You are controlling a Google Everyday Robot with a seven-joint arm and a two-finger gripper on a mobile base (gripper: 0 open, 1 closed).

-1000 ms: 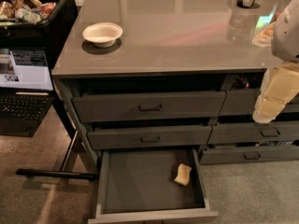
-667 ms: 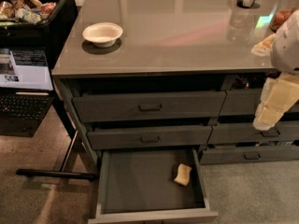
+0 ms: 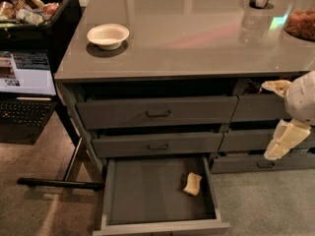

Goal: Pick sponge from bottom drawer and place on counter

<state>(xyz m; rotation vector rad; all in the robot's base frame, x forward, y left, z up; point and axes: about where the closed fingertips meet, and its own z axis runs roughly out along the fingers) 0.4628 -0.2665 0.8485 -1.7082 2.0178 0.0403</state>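
The sponge (image 3: 192,184) lies in the open bottom drawer (image 3: 147,193), right side. The hand (image 3: 281,144) hangs further right; it is open and empty.

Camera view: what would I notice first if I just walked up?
The bottom drawer is pulled wide open, a pale yellow sponge lying near its right wall. The cream gripper hangs at the right edge, in front of the right-hand drawers. A white bowl sits on the glossy counter, left side.

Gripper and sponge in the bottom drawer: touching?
Apart. Camera view shows the gripper up at the right drawer stack, while the sponge lies alone on the bottom drawer floor.
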